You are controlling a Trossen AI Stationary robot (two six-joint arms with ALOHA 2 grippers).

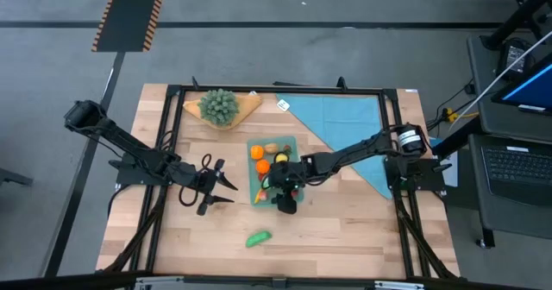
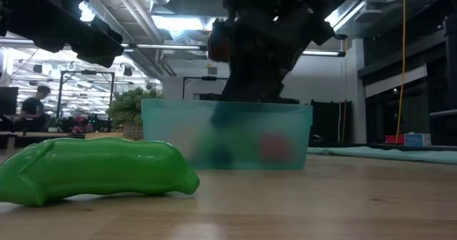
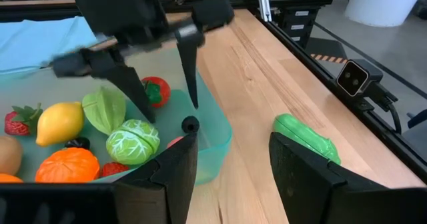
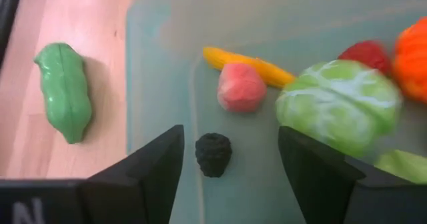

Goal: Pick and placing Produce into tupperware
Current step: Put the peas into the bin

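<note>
The tupperware [image 1: 295, 141], one shallow translucent teal box with rounded corners, sits mid-table directly under the right gripper [image 1: 287, 195], whose two dark fingers are spread apart over its near end with nothing between them. Just below those fingers lies one small bumpy black berry [image 4: 213, 154] on the box floor; beyond it are one pink-red rounded piece [image 4: 241, 87], one long yellow-orange piece [image 4: 248, 63], one ribbed pale-green cabbage [image 4: 339, 105], one red piece [image 4: 366, 53] and the edge of an orange one [image 4: 412, 51]. The left wrist view adds one smooth yellow lemon [image 3: 60, 123], one pointed green fruit [image 3: 105, 109], one strawberry [image 3: 19, 117], one tomato [image 3: 155, 91] and a segmented orange fruit [image 3: 69, 166]. One glossy green pea pod [image 1: 258, 237] lies alone on the bare wood outside the box, on the near side of the right gripper and well apart from it. The left gripper [image 1: 217, 192] hovers beside the box with its fingers open and empty. Farther back lie one bushy green bunch [image 1: 218, 105] on a tan board [image 1: 247, 102] and one flat light-blue cloth [image 1: 345, 117]. In the low view the pod fills the foreground and the box wall blurs its contents.
</note>
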